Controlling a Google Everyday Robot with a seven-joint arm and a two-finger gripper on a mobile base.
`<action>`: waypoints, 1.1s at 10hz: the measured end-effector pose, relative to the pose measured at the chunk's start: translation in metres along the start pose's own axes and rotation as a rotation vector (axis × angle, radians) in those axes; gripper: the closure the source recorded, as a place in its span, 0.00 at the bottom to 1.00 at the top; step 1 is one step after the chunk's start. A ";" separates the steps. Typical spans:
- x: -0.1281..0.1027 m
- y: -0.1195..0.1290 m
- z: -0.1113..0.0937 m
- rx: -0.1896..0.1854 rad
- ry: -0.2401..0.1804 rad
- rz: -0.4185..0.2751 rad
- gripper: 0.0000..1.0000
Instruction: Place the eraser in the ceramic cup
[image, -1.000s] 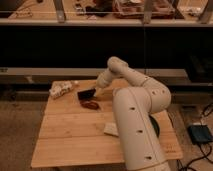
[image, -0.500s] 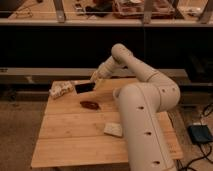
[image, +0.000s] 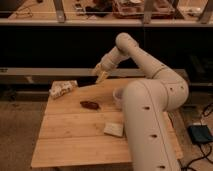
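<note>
My gripper (image: 101, 75) hangs over the far edge of the wooden table (image: 70, 145), left of centre, at the end of the white arm (image: 142, 57) that reaches in from the right. The ceramic cup (image: 118, 95) is a small whitish cup on the table to the right of the gripper and nearer the camera. Its right side is hidden behind the arm's big white link. The black eraser does not show anywhere on the table. It is held in the gripper.
A reddish-brown oblong thing (image: 90, 105) lies mid-table, below the gripper. A pale square pad (image: 114, 129) lies nearer the front. A patterned packet (image: 63, 88) sits at the far left corner. The arm's large link (image: 147, 130) covers the table's right side. Dark shelving stands behind.
The gripper has risen from low over the table and moved slightly right. The black eraser has left the table in the gripper; the other things on the table have not moved.
</note>
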 end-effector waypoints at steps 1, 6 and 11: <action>-0.001 0.000 -0.004 0.002 -0.001 0.000 1.00; 0.008 0.002 -0.017 0.016 -0.005 0.035 1.00; 0.012 0.003 -0.021 0.030 -0.011 0.044 1.00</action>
